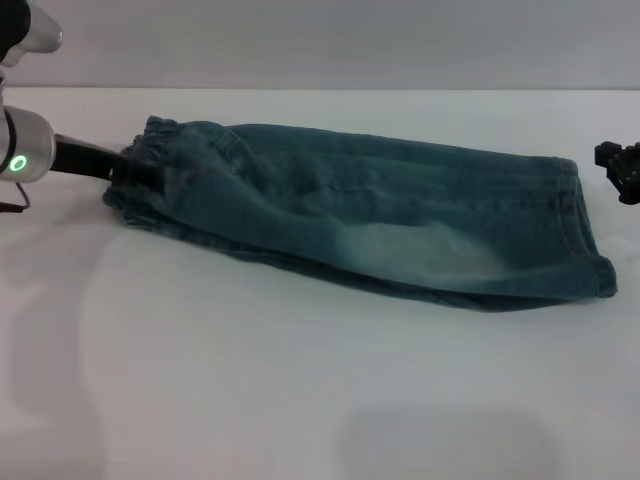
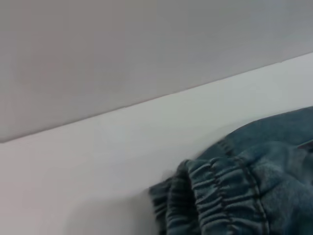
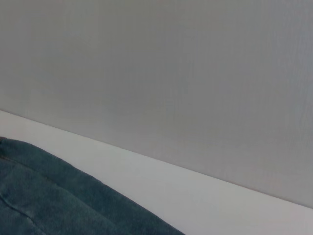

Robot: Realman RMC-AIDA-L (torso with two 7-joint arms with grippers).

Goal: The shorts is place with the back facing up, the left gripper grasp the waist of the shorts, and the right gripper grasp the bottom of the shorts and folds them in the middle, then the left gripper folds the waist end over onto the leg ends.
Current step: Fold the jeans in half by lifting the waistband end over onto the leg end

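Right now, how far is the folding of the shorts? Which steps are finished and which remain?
The shorts already lie folded lengthwise on the white table, legs stacked, so the middle fold looks done. In hand: the left gripper is at the elastic waist; its grip cannot be confirmed. The right gripper sits clear of the leg ends. Left: folding the waist end over onto the leg ends.

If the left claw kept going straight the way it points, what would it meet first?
Most likely the elastic waistband of the shorts: the left claw already sits at that edge, pointing mostly down at the table, tilted toward the leg ends.
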